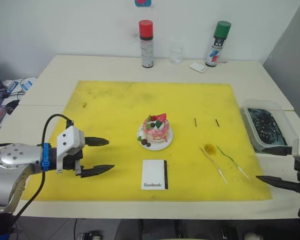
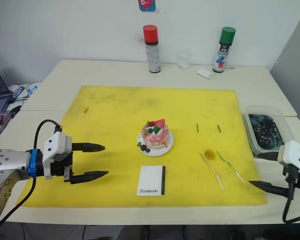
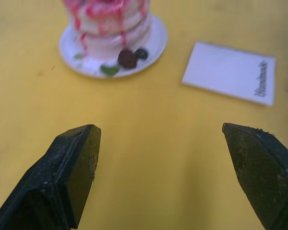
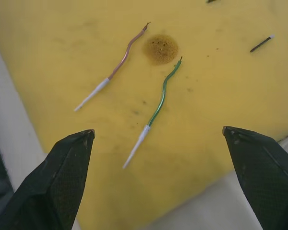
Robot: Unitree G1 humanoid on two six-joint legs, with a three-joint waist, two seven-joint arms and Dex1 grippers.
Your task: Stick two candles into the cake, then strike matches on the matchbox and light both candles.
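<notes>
The pink-and-white cake (image 1: 156, 128) sits on its white plate (image 1: 166, 142) mid-mat. In front of it lies the white matchbox (image 1: 154, 174). Two thin wavy candles lie flat right of it: a pinkish-brown one (image 1: 213, 164) and a green one (image 1: 233, 162). Two short dark matches (image 1: 195, 121) (image 1: 217, 122) lie behind them. My left gripper (image 1: 101, 156) hovers open left of the cake, empty. My right gripper (image 1: 274, 165) stands open at the mat's right edge, near the candles' pale ends, holding nothing.
A yellow mat (image 1: 115, 110) covers the table's middle. A red-capped spray can (image 1: 146, 44), a glass (image 1: 175, 55) and a green-capped can (image 1: 218, 44) stand at the back. A clear tray with dark contents (image 1: 264, 127) sits at the right. A brownish stain (image 1: 209, 148) marks the mat.
</notes>
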